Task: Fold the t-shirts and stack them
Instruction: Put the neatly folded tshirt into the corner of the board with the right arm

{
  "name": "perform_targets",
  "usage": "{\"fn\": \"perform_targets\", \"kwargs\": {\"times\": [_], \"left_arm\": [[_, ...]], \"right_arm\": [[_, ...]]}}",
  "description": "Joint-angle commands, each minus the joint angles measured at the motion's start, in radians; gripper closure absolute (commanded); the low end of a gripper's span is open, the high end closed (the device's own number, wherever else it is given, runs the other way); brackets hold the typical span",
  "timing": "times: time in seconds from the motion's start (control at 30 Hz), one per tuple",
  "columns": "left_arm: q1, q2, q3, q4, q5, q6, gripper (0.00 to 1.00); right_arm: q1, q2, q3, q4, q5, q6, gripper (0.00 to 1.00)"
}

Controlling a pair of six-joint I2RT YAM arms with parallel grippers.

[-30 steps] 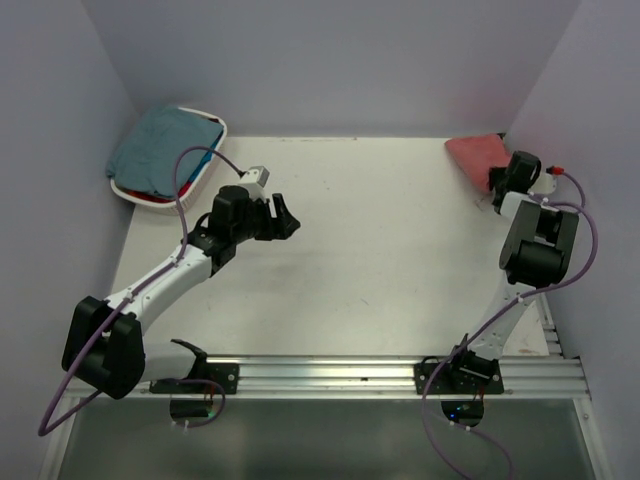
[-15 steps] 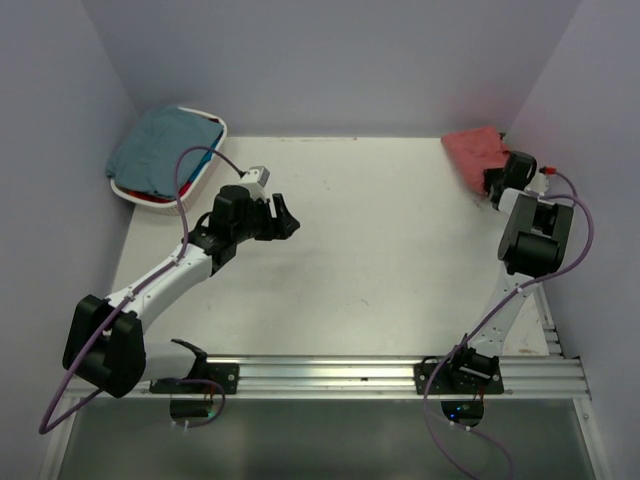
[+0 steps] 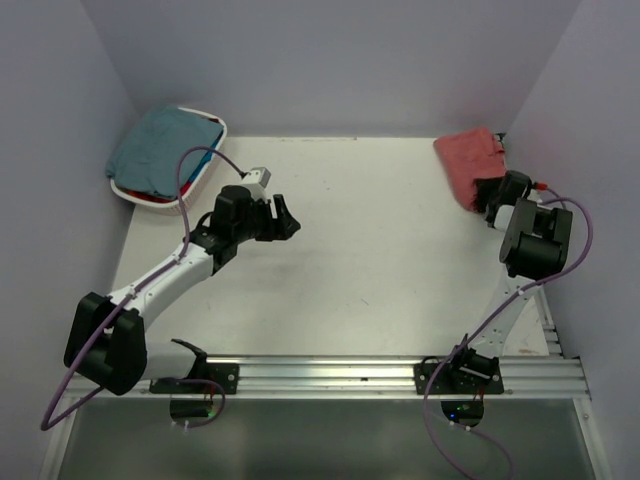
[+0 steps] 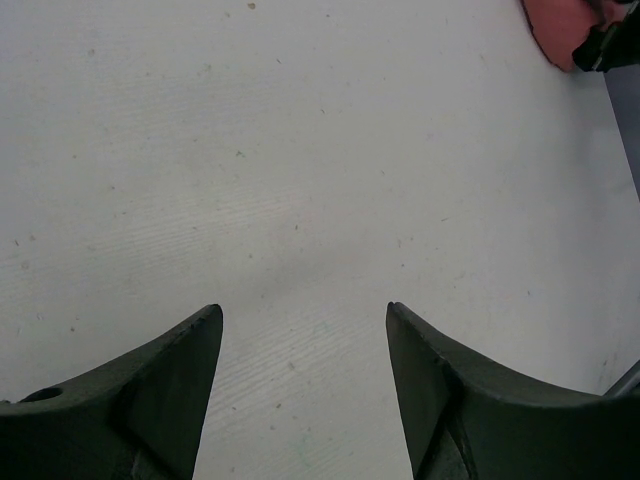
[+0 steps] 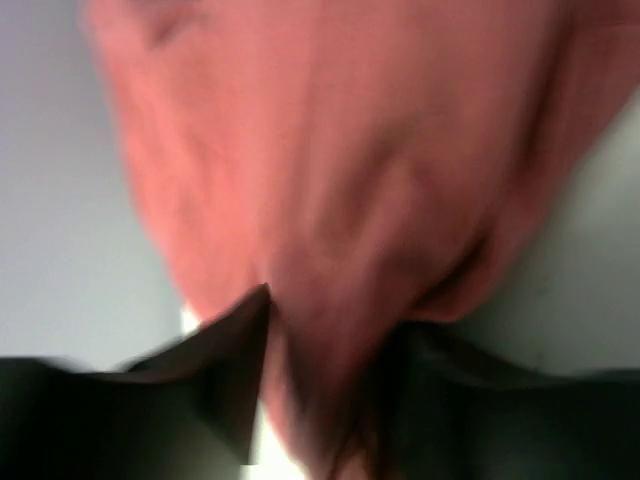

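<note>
A brick-red t-shirt [image 3: 465, 160] lies folded at the table's far right corner, and its edge shows in the left wrist view [image 4: 560, 25]. My right gripper [image 3: 495, 195] is at its near edge. In the blurred right wrist view the red cloth [image 5: 330, 150] fills the frame and runs down between the parted fingers of that gripper [image 5: 335, 320], with a pale gap beside the left finger. A teal t-shirt [image 3: 160, 145] tops the pile in the basket. My left gripper [image 3: 290, 215] hangs open over bare table [image 4: 303, 310], holding nothing.
The white oval basket [image 3: 222, 130] stands at the far left corner against the wall, with bits of red and blue cloth under the teal one. Lilac walls close in the table on three sides. A metal rail [image 3: 360, 372] runs along the near edge.
The right gripper's jaws have parted on the red t-shirt. The shirt has shifted left and towards the front and looks more spread out. The left arm has barely moved.
</note>
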Motion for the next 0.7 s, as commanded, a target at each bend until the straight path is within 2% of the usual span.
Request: {"fn": "perform_targets", "kwargs": {"times": [0.0, 0.03, 0.07, 0.2, 0.33, 0.47, 0.5, 0.53, 0.57, 0.6, 0.67], "left_arm": [[0.003, 0.009, 0.042, 0.038, 0.024, 0.007, 0.3], [0.003, 0.011, 0.042, 0.037, 0.028, 0.006, 0.3], [0.003, 0.011, 0.039, 0.041, 0.03, 0.006, 0.3], [0.003, 0.012, 0.036, 0.044, 0.036, 0.003, 0.3], [0.003, 0.014, 0.019, 0.086, 0.045, -0.002, 0.3], [0.003, 0.02, 0.005, 0.1, 0.054, -0.007, 0.3], [0.003, 0.019, 0.003, 0.101, 0.056, -0.008, 0.3], [0.003, 0.017, -0.001, 0.103, 0.056, -0.008, 0.3], [0.003, 0.014, -0.009, 0.107, 0.056, -0.008, 0.3], [0.003, 0.006, -0.01, 0.109, 0.054, -0.01, 0.3], [0.003, -0.001, -0.019, 0.107, 0.053, -0.01, 0.31]], "right_arm": [[0.003, -0.15, -0.122, 0.112, -0.09, -0.026, 0.42], [0.006, -0.183, -0.155, 0.116, -0.087, -0.037, 0.18], [0.009, -0.215, -0.213, 0.107, -0.082, -0.048, 0.01], [0.019, -0.438, -0.354, 0.054, -0.025, -0.089, 0.01], [0.017, -0.58, -0.44, 0.034, -0.007, -0.12, 0.01], [0.019, -0.548, -0.401, 0.06, -0.039, -0.124, 0.03], [0.019, -0.518, -0.378, 0.082, -0.085, -0.124, 0.16], [0.017, -0.487, -0.353, 0.098, -0.108, -0.124, 0.4], [0.017, -0.411, -0.3, 0.119, -0.129, -0.111, 0.78], [0.017, -0.37, -0.263, 0.118, -0.152, -0.094, 1.0], [0.017, -0.285, -0.168, 0.135, -0.212, -0.066, 1.0]]}}
